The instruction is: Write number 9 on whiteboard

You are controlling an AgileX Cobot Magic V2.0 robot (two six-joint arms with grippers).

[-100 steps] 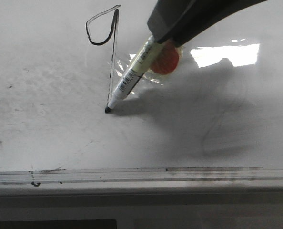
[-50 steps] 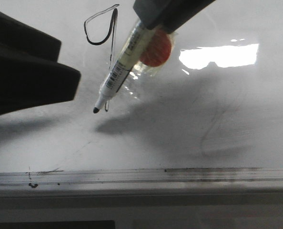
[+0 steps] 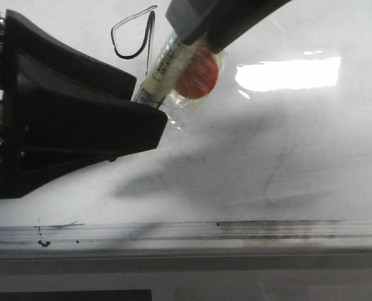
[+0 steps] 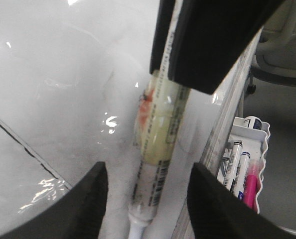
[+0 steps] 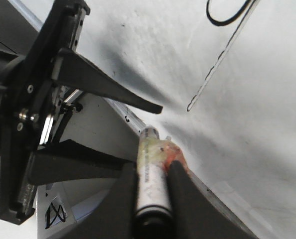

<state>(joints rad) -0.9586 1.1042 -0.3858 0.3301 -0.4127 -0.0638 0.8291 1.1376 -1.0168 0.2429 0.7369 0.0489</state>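
Right gripper (image 5: 152, 186) is clamped on the marker (image 5: 151, 174), left gripper (image 5: 115, 132) gaping open beside it, the 9 (image 5: 222, 45) on the whiteboard (image 5: 247, 119).

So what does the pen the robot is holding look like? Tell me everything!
The marker is slim, pale yellow-white plastic with a barcode and small print. Crinkly clear tape holds an orange-red round piece against its barrel. The right gripper is shut on its upper barrel, and it slants down toward the whiteboard. Its tip end sits between the left gripper's open fingers; the tip itself is hidden.
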